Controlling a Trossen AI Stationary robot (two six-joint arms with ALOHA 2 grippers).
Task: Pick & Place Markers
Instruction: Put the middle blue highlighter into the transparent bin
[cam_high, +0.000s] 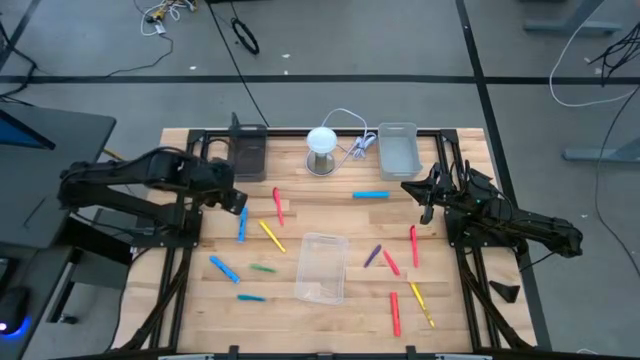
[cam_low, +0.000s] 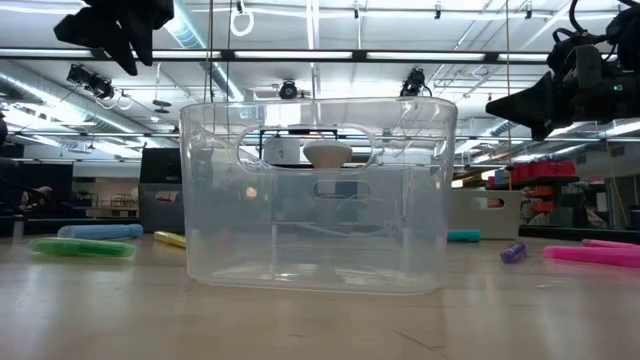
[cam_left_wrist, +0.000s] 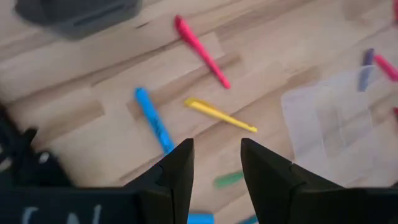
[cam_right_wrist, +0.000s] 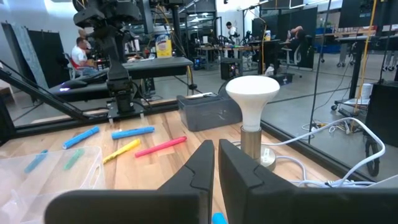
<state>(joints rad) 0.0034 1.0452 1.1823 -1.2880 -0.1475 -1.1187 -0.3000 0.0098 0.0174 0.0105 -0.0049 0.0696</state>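
Note:
Several markers lie flat on the wooden table: a red one, a blue one and a yellow one left of centre. More lie near the front left and on the right. My left gripper hangs open above the left group, tipped down. The blue marker and the yellow marker lie on the table beyond its fingers. Nothing is between them. My right gripper waits shut at the right, held level above the table.
A clear tray stands at the table's centre front. A black tray and a grey tray stand at the far edge, with a white-domed lamp and its cable between them. People sit at desks beyond the table.

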